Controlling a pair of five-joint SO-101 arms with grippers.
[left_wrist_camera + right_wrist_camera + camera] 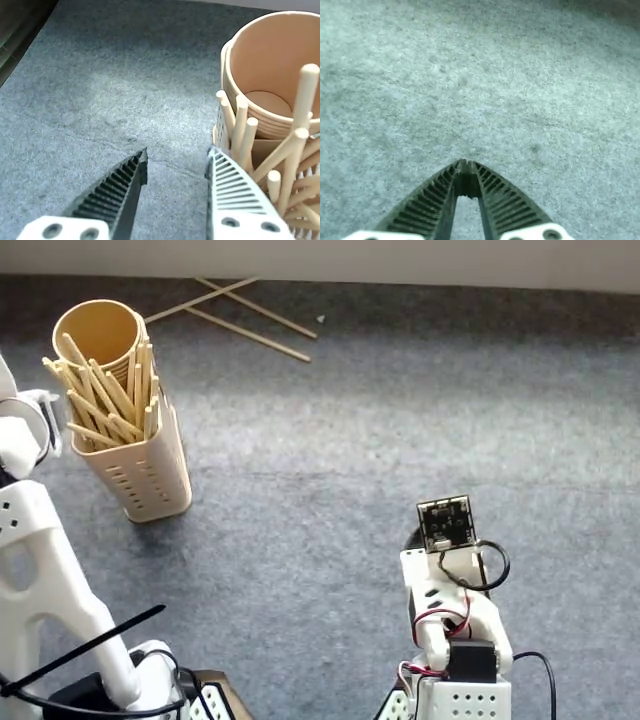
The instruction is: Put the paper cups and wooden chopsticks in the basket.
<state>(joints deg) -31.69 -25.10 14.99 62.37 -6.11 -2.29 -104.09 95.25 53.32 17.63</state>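
Grey, carpet-like fabric covers the tabletop (380,430) in the high view. A cream basket (150,475) with slotted walls stands upright near the far left corner. A stack of paper cups (97,330) sits in its far end, and a bundle of wooden chopsticks (110,400) leans crosswise in the nearer part. Three loose chopsticks (250,335) lie flat on the fabric by the far edge, close beside the basket and crossing one another. The white left arm (30,530) rises along the left edge, just beside the basket. The right arm (455,620) sits at the near edge, well away from the basket.

From the left wrist view, the left gripper (175,160) hangs above bare fabric with its fingers spread apart, one black (120,190) and one white (230,185). The white one is just beside the basket wall, close to the stick ends, with the cups beyond them.

From the right wrist view, the right gripper (465,170) hovers over bare fabric, its fingers pressed together tip to tip.
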